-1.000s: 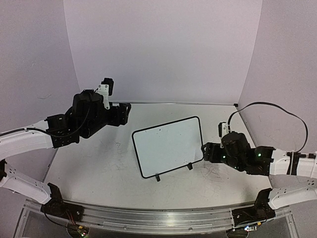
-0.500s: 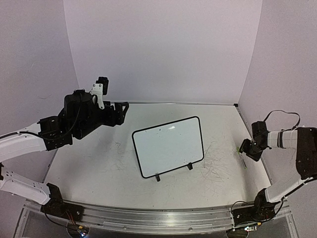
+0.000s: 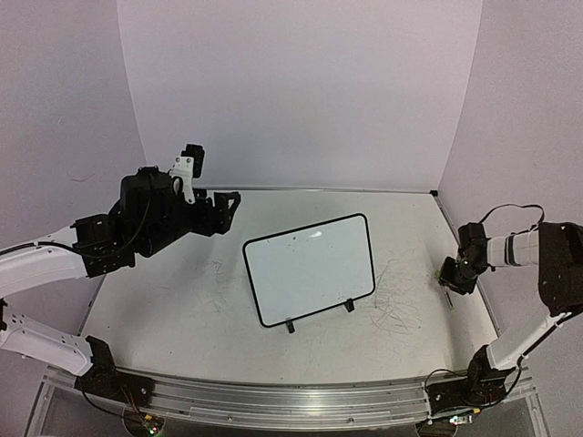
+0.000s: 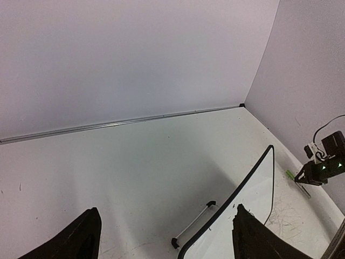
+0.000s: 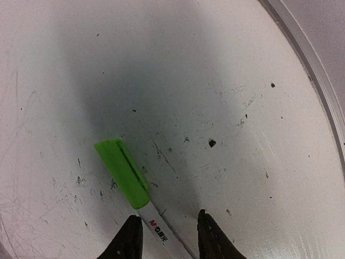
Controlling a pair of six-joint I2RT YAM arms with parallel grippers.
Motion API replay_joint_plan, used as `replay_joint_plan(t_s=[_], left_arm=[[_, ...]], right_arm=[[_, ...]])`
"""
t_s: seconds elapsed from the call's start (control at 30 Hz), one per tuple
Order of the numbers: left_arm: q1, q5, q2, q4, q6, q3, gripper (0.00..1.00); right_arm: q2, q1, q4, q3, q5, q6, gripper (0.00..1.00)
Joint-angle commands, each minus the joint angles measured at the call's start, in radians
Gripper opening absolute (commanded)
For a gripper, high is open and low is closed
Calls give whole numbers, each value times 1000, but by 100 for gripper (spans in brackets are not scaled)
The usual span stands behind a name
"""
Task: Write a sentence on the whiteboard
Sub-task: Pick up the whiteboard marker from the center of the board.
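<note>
Blank board (image 3: 310, 269) mid-tabletop (image 3: 182, 309). Right of it, right hand (image 5: 168, 217) astride the marker (image 5: 129, 181), jaws part-open, not gripping. Left of it, left hand (image 4: 164, 216) wide open. Risk: uneven pinch rolling the marker away.

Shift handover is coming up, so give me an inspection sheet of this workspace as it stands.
Surface: white table, scuffed, grey scribble marks toward the right.
Job's things: whiteboard standing on its feet, no writing visible; green-capped marker lying on the table.
Clutter: nothing seen.
Grippers: left gripper open, empty; right gripper fingers straddle the marker barrel, gap showing.
Cables: black cable looped at the right wrist.
Surroundings: plain pale walls.
</note>
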Motion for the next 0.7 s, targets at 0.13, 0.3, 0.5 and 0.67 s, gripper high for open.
replay_joint_plan(t_s=[0.13, 0.3, 0.5, 0.67], left_arm=[[2, 55, 10, 29, -1, 40, 85], [2, 84, 18, 21, -11, 61, 86], [2, 115, 16, 12, -26, 73, 86], [2, 132, 2, 1, -38, 73, 86]], right_arm=[[5, 17, 17, 36, 0, -26, 27], [11, 21, 23, 41, -15, -37, 20], [44, 21, 21, 61, -18, -46, 20], [74, 21, 14, 66, -34, -49, 20]])
